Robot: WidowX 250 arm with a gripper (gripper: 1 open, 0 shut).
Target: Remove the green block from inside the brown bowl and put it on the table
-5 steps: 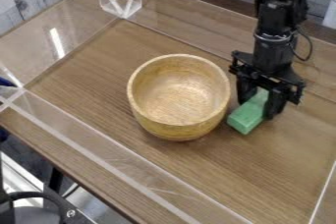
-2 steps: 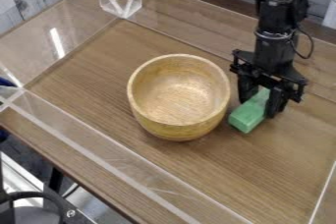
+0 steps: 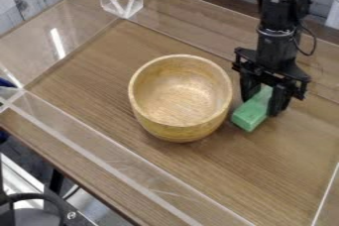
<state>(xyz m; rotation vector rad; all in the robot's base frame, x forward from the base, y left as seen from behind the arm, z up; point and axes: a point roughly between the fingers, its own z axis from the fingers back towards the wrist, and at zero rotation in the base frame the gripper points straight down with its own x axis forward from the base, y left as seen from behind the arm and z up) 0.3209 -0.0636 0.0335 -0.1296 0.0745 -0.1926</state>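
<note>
Beside the brown bowl point(image 3: 181, 96), which looks empty, the green block point(image 3: 249, 117) rests on the tabletop point(image 3: 93, 56), so the move itself looks done. My hand point(image 3: 269, 98) straddles its upper end, fingers part-spread; whether they grip it I cannot tell, and only backing away seems left.

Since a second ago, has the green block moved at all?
No. The green block sits on the table just right of the brown bowl, same spot as before.

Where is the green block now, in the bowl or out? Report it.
Out. The green block lies on the table beside the empty bowl, between the gripper fingers.
</note>
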